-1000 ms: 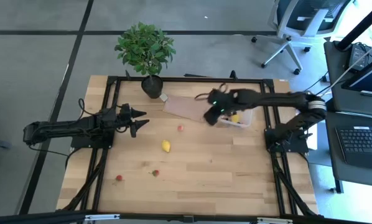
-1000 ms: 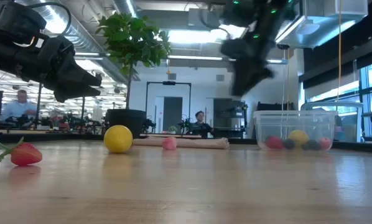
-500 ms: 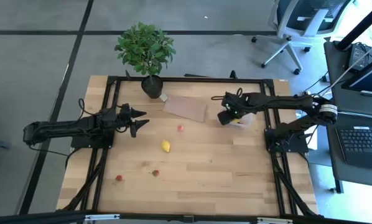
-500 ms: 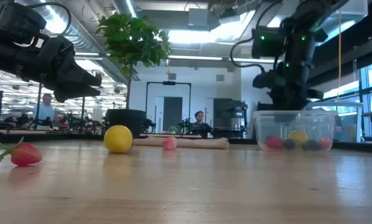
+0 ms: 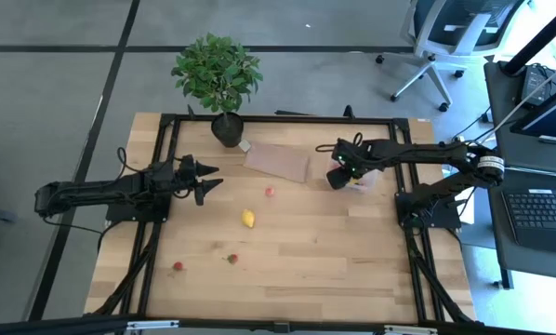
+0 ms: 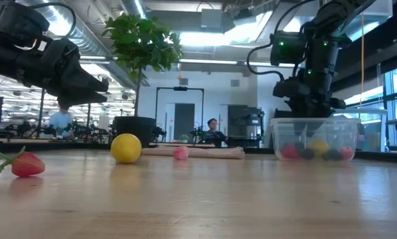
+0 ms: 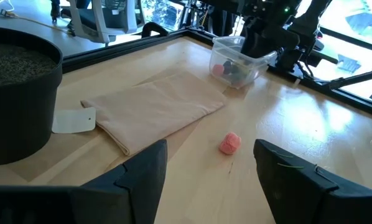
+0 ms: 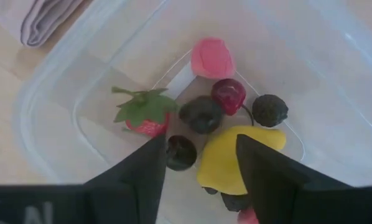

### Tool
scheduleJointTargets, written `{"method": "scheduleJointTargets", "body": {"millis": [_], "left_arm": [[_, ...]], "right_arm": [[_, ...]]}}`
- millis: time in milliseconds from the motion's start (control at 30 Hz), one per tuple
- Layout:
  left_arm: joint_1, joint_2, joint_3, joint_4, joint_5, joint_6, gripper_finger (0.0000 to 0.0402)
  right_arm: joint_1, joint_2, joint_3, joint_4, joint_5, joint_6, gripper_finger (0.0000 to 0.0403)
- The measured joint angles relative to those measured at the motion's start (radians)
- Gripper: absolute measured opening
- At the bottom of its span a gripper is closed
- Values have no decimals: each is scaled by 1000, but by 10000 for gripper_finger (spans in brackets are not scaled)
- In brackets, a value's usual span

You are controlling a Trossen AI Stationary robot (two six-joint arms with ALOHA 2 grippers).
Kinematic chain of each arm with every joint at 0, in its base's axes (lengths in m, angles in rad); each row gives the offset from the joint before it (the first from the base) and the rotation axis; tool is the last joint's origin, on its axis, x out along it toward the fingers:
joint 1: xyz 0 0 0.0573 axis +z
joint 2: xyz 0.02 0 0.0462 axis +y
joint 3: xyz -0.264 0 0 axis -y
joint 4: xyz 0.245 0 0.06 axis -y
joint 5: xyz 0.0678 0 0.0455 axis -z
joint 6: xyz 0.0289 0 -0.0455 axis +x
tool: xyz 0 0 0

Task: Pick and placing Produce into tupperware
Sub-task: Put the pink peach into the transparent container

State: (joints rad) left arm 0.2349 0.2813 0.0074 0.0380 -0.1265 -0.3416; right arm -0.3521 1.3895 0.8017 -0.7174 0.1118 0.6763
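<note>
The clear tupperware (image 5: pixel 365 180) stands at the table's far right. It holds a yellow lemon (image 8: pixel 239 155), a strawberry (image 8: pixel 145 115), a pink piece (image 8: pixel 212 58) and dark cherries (image 8: pixel 201 115). My right gripper (image 8: pixel 200 146) hangs open just above it, pointing down, its fingers above the fruit. On the bare wood lie a second lemon (image 5: pixel 248 219), a pink berry (image 5: pixel 270 191), a strawberry (image 5: pixel 231 259) and a red berry (image 5: pixel 178 266). My left gripper (image 5: pixel 206 180) waits open at the table's left, above the wood.
A folded brown sheet (image 5: pixel 278 160) lies left of the tupperware. A potted plant (image 5: pixel 218 79) stands at the far edge with a white tag (image 7: pixel 74 120) beside its pot. Black frame rails (image 5: pixel 157 233) run along the table's sides. Bare wood spreads toward the near edge.
My right gripper has gone toward the table's right edge, from over the brown sheet's right end to over the tupperware. It has also come down close above the tub's rim and rolled a little. The loose produce and the tub have not moved.
</note>
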Motion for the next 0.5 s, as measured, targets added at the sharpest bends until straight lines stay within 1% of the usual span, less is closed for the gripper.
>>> {"method": "scheduleJointTargets", "body": {"millis": [133, 233, 333, 500], "left_arm": [[0, 0, 0, 0, 0, 0, 231], [0, 0, 0, 0, 0, 0, 231], [0, 0, 0, 0, 0, 0, 231], [0, 0, 0, 8, -14, -10, 231]], "right_arm": [[-4, 0, 23, -33, -10, 0, 230], [-5, 0, 94, -97, -49, -34, 246], [-5, 0, 189, -157, -54, -61, 252], [5, -1, 348, -148, -53, -81, 249]]}}
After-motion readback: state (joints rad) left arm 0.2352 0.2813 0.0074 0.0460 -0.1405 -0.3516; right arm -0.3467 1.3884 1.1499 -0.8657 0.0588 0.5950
